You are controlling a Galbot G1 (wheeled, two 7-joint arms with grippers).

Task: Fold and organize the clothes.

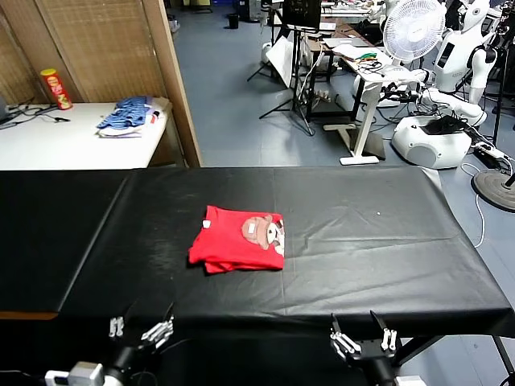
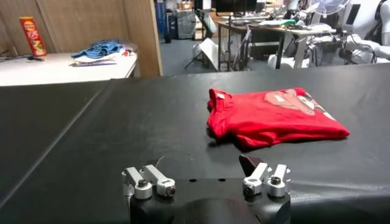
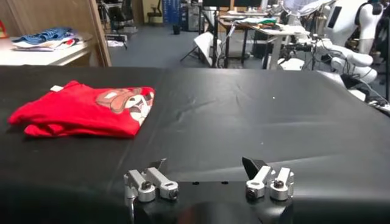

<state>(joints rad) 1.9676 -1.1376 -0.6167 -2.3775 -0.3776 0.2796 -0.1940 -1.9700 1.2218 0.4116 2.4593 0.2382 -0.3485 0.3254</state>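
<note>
Robotics lab: white robots [image 1: 451,88], tripods [image 1: 294,80], cluttered workbenches [image 1: 354,52].

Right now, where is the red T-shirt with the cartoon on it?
In the head view the red T-shirt lies folded on the black table, a bit left of the middle, ahead of the left gripper and touching neither gripper.

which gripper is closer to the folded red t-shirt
Left. The left gripper sits at the table's near edge, just left of the red T-shirt. The right gripper is at the same edge, well off to the shirt's right.
</note>
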